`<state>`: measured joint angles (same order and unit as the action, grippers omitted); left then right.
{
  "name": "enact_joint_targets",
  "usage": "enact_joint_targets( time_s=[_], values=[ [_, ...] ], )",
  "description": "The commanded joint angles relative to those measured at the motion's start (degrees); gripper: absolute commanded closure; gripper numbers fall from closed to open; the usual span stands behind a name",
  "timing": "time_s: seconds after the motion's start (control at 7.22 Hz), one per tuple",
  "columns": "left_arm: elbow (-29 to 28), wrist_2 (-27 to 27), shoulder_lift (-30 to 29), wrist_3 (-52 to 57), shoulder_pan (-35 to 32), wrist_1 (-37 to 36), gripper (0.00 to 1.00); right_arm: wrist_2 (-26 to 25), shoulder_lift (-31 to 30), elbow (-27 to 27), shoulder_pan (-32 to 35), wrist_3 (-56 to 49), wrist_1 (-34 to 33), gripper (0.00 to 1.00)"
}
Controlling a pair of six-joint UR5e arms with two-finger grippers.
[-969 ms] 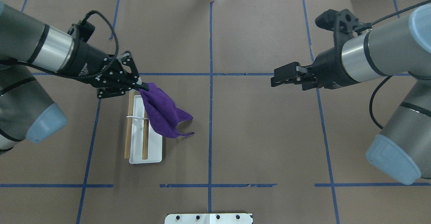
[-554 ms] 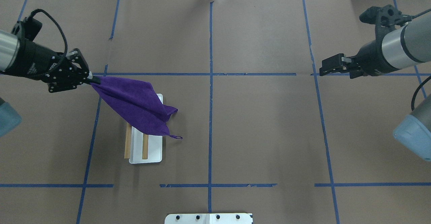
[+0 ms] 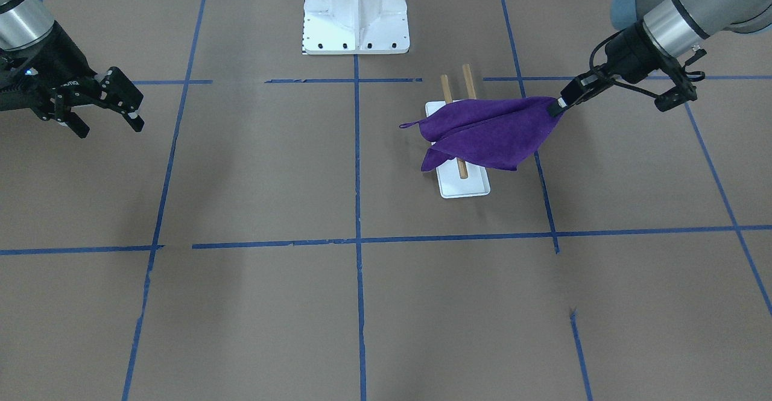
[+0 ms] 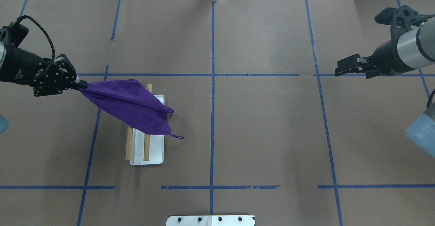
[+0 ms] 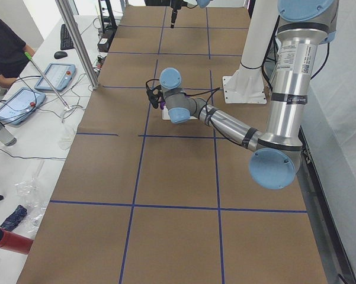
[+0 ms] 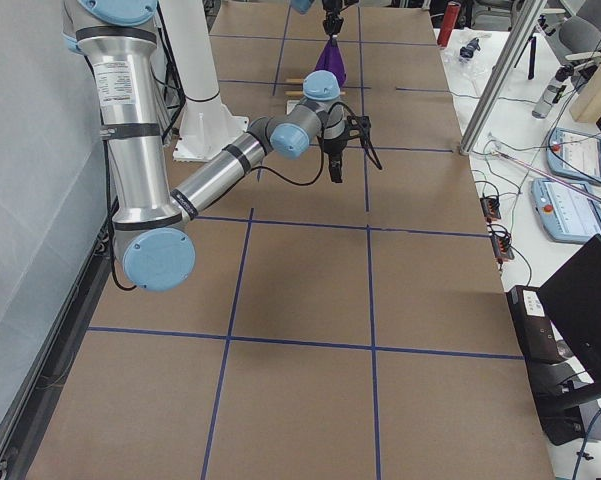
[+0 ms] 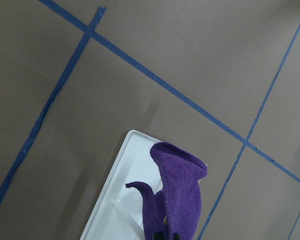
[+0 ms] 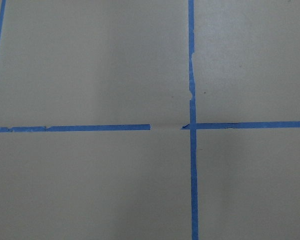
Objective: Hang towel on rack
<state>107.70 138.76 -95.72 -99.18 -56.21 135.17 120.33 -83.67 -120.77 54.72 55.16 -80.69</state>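
The purple towel (image 4: 129, 103) is stretched from my left gripper (image 4: 80, 84) across the rack, its far end with a small loop (image 4: 177, 137) hanging past the rack's right side. The rack has a white base (image 4: 154, 151) and two wooden dowels (image 4: 128, 148). The left gripper is shut on a towel corner, up and to the left of the rack. In the front-facing view the towel (image 3: 488, 132) covers the middle of the dowels (image 3: 467, 81). The left wrist view shows the towel (image 7: 179, 195) over the white base (image 7: 120, 200). My right gripper (image 3: 108, 126) is open and empty, far off to the right.
The white bolted robot pedestal (image 3: 356, 15) stands at the table's near edge. Blue tape lines (image 4: 212, 83) grid the brown table. An operator (image 5: 3, 47) and control pendants are beyond the table's far edge in the exterior left view.
My left gripper has moved left and away from the rack, pulling the towel out across the dowels. My right arm has drawn back to the right.
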Motion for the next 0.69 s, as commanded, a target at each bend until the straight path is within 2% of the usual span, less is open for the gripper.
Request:
enact_joint_targets(
  time_s=[0.0, 0.14, 0.42, 0.55],
  values=[
    [-1.26, -0.42, 2.89, 4.31, 0.14, 0.78, 0.11, -0.01, -0.44, 0.36, 0.82, -0.06, -0.08, 0.00],
    [-1.52, -0.42, 5.69, 7.39, -0.04, 2.36, 0.13, -0.01, -1.14, 0.71, 2.22, -0.49, -0.08, 0.00],
    [-2.13, -0.59, 9.49, 21.14, -3.36, 2.81, 0.12, 0.17, -4.99, 1.50, 5.20, -7.75, -0.26, 0.00],
    [-4.23, -0.51, 9.94, 31.22, -6.86, 2.73, 0.11, 2.95, -8.41, 2.55, 9.05, -13.53, -0.26, 0.00]
  ],
)
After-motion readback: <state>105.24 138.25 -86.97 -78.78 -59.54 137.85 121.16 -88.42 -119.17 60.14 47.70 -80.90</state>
